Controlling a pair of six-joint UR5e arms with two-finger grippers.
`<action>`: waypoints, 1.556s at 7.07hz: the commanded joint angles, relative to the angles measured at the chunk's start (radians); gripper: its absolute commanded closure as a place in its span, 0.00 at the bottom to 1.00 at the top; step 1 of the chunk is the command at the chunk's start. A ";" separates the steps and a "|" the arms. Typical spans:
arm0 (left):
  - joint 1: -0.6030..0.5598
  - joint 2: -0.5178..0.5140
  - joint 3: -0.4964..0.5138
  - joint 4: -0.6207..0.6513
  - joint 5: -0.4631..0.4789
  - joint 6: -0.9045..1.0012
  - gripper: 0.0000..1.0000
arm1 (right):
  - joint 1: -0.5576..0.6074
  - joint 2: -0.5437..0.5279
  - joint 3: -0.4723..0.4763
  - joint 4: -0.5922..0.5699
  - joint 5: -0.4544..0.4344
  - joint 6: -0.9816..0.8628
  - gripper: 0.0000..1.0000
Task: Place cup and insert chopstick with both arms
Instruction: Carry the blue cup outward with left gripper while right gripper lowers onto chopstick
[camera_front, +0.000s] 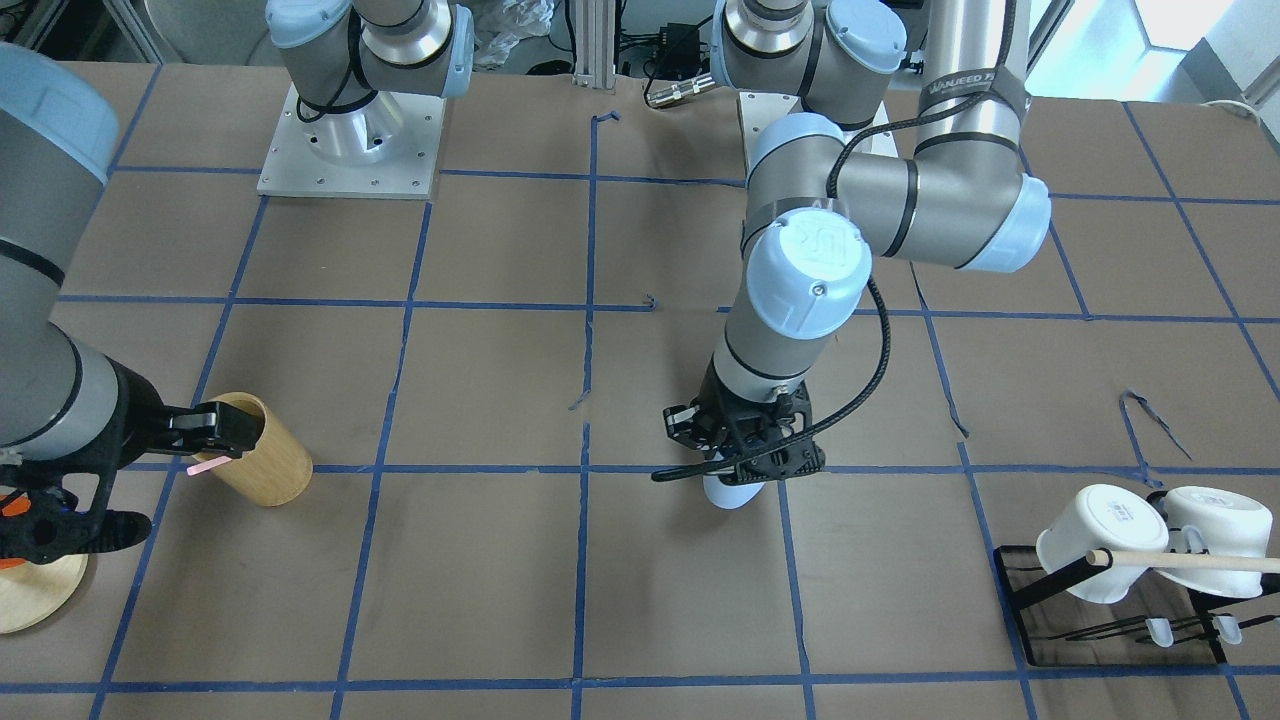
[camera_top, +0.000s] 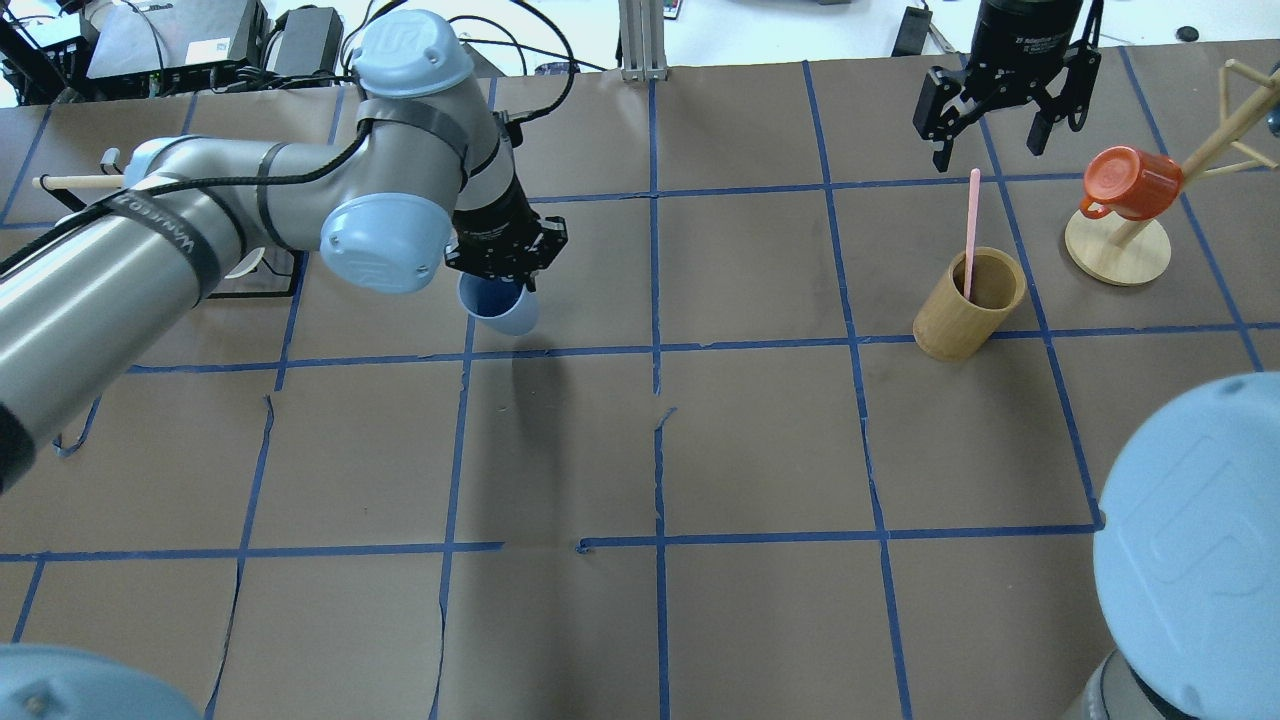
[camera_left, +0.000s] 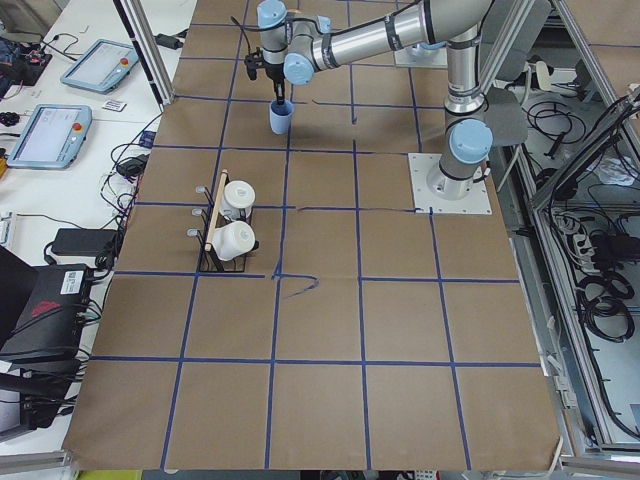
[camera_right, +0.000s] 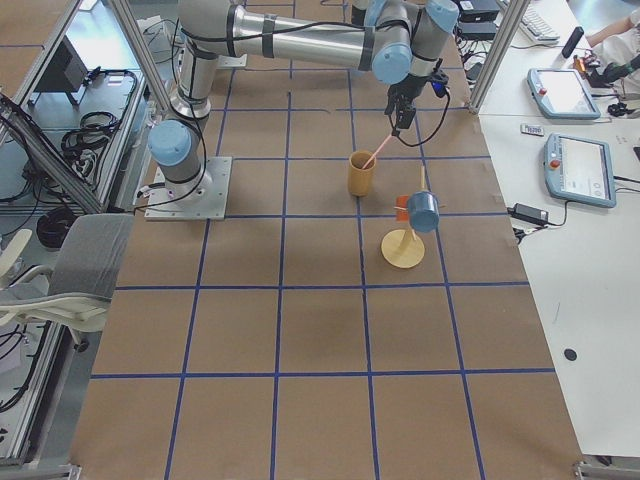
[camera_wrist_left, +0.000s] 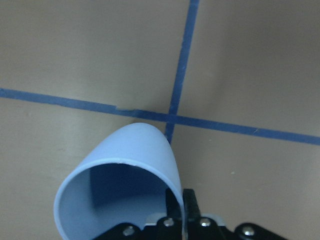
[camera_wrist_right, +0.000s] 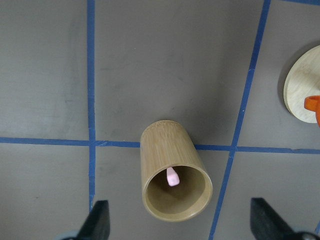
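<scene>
My left gripper (camera_top: 500, 262) is shut on the rim of the light-blue cup (camera_top: 497, 305) and holds it slightly tilted above the table, left of centre. The left wrist view shows the cup's wall (camera_wrist_left: 135, 150) pinched between the fingers (camera_wrist_left: 192, 210). It also shows in the front view (camera_front: 730, 492) under the gripper (camera_front: 745, 450). The pink chopstick (camera_top: 971, 225) stands leaning in the tan wooden cup (camera_top: 968, 303). My right gripper (camera_top: 990, 140) is open and empty above it. In the right wrist view the stick's tip (camera_wrist_right: 172, 177) sits inside the wooden cup (camera_wrist_right: 172, 170), with the fingers (camera_wrist_right: 97, 222) spread wide.
Two white mugs (camera_front: 1100, 545) hang on a black rack with a wooden rod (camera_front: 1190, 562) at the robot's far left. An orange mug (camera_top: 1130, 180) hangs on a wooden mug tree with a round base (camera_top: 1118, 250) to the right of the wooden cup.
</scene>
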 joint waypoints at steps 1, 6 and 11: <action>-0.100 -0.148 0.182 -0.001 -0.036 -0.045 1.00 | 0.001 0.056 -0.003 -0.003 -0.017 -0.002 0.00; -0.166 -0.248 0.300 -0.010 -0.059 -0.030 0.98 | 0.008 0.061 0.027 0.031 -0.027 -0.060 0.04; -0.099 -0.088 0.294 -0.130 -0.059 0.029 0.00 | 0.008 0.073 0.029 0.024 -0.027 -0.144 0.27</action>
